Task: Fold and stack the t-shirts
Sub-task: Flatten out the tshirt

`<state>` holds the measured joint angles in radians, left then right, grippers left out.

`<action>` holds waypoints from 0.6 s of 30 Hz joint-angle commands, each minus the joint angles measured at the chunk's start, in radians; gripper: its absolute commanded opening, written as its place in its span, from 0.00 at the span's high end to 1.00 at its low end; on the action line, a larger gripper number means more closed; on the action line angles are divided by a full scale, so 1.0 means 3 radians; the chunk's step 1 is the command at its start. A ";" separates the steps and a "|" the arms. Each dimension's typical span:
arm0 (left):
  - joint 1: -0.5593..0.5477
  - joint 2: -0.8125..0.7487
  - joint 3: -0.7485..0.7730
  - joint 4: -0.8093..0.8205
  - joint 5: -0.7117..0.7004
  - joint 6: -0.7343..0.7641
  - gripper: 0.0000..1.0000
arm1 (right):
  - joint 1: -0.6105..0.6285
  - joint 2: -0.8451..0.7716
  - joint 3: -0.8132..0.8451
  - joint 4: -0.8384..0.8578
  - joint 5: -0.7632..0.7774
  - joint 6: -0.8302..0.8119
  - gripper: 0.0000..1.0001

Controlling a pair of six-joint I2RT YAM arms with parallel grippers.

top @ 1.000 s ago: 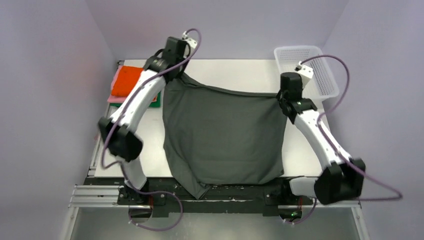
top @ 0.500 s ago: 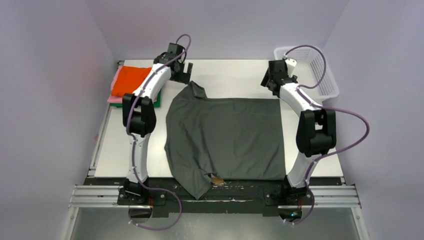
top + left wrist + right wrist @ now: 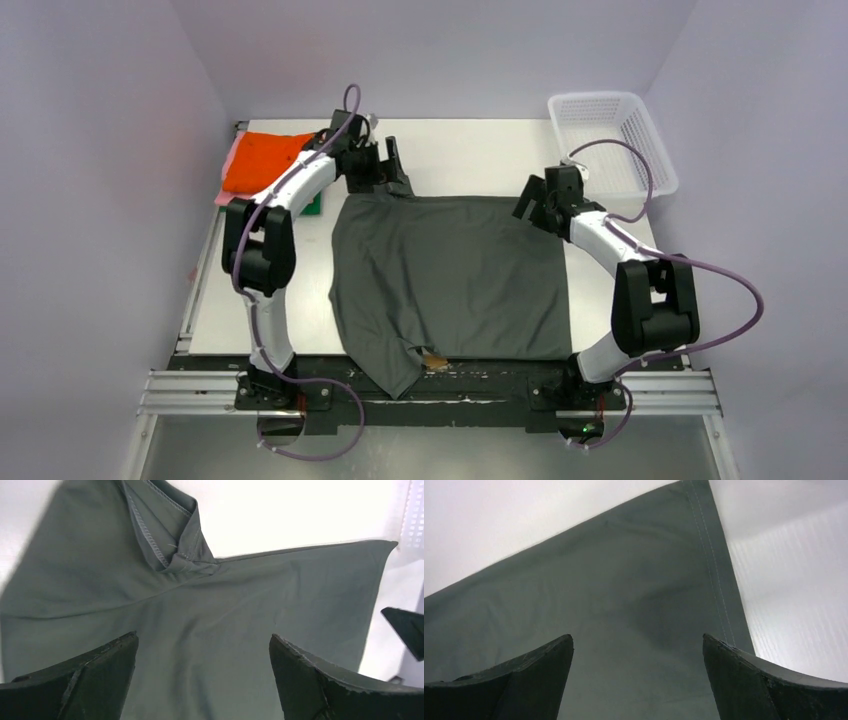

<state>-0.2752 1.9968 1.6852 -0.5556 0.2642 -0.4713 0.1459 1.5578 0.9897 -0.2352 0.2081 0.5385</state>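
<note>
Both arms have lowered over the dark grey t-shirt (image 3: 450,270), spread flat mid-way across the desk (image 3: 470,150); left pincer (image 3: 202,645) and right pincer (image 3: 638,645) gape wide, empty, above its far corners. Tan hem tag (image 3: 435,358) unreadable.

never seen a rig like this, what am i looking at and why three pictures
Two robot arms are bolted at the near edge of a white table. The wide picture comes from a fixed camera above and behind them; the other two come from a camera on each wrist. A dark grey t-shirt lies spread on the table. Far left lies a folded orange t-shirt; far right, a white mesh basket. The left gripper and right gripper both hover open over the shirt's far edge, holding nothing.
</note>
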 commanded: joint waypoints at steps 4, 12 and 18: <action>-0.0005 0.0449 -0.0026 0.0815 0.0554 -0.0828 0.00 | 0.0009 0.0023 -0.0018 0.0315 -0.0257 0.0092 0.01; -0.0013 0.0998 0.0466 0.0766 0.0464 -0.1004 0.00 | 0.0010 0.0055 -0.0022 0.0309 -0.0216 0.0144 0.01; -0.0059 0.1367 0.1087 0.0960 0.0651 -0.1210 0.00 | 0.0009 0.0129 0.0036 0.0263 -0.0150 0.0126 0.01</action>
<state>-0.2771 2.3455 1.8748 -0.3435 0.4179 -0.7784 0.1459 1.5780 0.9699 -0.1703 0.1390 0.5682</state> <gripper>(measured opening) 0.998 0.987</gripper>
